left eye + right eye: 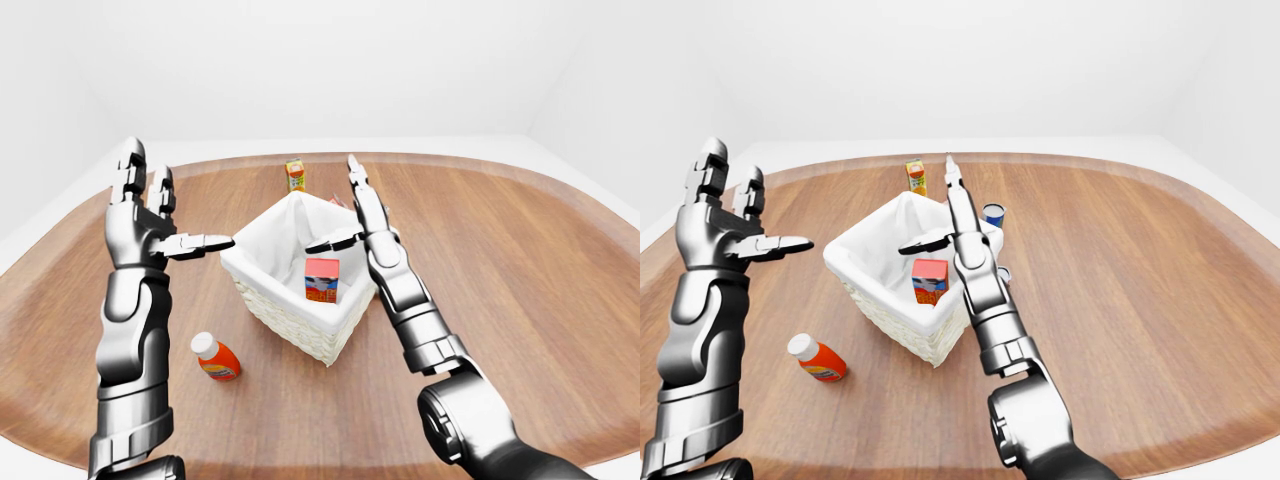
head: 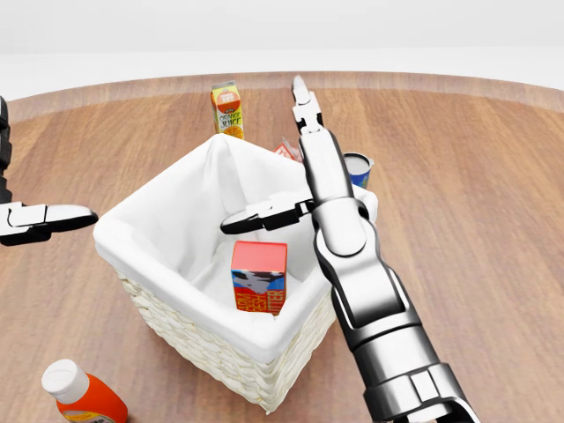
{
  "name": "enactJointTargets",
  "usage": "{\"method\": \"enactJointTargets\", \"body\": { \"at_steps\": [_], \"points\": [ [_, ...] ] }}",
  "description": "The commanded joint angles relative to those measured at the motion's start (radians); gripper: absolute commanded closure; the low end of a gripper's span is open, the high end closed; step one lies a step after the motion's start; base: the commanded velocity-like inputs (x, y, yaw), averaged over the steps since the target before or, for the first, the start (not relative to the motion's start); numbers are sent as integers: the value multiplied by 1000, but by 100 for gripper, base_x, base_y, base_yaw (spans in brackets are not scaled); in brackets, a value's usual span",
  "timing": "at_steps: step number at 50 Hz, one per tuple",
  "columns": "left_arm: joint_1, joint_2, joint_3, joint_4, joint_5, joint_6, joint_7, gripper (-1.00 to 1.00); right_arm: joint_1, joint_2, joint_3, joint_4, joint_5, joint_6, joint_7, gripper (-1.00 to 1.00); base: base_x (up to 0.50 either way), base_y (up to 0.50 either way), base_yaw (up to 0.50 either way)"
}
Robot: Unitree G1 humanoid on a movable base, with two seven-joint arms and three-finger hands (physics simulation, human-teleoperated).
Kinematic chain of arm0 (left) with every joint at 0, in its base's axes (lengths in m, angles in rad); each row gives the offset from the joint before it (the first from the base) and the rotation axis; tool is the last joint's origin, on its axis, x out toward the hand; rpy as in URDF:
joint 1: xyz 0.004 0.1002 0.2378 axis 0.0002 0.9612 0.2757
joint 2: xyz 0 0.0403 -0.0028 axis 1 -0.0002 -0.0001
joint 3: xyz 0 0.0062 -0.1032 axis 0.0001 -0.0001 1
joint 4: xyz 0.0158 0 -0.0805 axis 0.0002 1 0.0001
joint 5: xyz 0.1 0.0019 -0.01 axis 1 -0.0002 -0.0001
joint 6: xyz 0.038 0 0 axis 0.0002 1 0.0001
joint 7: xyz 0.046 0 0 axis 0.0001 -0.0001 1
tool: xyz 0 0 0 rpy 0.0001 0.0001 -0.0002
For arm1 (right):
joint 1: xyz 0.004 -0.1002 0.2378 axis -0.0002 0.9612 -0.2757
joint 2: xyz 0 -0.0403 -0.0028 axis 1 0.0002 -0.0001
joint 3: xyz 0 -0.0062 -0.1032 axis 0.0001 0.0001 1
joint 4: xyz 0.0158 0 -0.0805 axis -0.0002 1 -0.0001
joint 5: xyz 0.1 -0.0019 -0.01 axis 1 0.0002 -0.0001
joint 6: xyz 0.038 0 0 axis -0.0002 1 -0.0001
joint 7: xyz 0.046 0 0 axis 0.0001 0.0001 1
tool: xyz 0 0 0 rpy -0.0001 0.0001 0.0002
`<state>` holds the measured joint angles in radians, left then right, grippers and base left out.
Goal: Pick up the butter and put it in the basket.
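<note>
The wicker basket (image 2: 189, 339), lined in white cloth, sits mid-table in the head view, and the butter (image 2: 258, 278) stands upright inside it on the liner near the basket's lower-right wall. The right hand (image 2: 300, 176) hovers over the basket's upper-right rim, fingers spread and holding nothing; the butter lies below it and slightly to the view's left, clear of the thumb that points leftward above it. The left hand (image 1: 150, 215), also spread and empty, is raised well off to the left of the butter, a fingertip close to the basket's left corner, so the right arm is plainly nearer. The butter is a small carton with its long axis vertical: red top, a cow picture on a blue band, orange-red base.
</note>
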<state>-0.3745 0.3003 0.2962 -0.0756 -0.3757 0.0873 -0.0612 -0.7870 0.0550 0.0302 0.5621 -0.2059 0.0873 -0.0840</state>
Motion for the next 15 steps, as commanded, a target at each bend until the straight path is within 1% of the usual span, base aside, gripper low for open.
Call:
{"method": "enactJointTargets", "body": {
  "at_steps": [1,7,15],
  "points": [
    [15,-7,2,-46,4,0,1,-100,125,-37,-7,-251,-1,0,45,-100,0,0,0],
    [32,-13,4,-80,8,0,-3,-100,149,-64,-29,-294,21,0,55,-100,0,0,0],
    [42,-19,3,-102,16,0,-7,-100,201,-82,-35,-356,34,0,63,-100,0,0,0]
  ]
}}
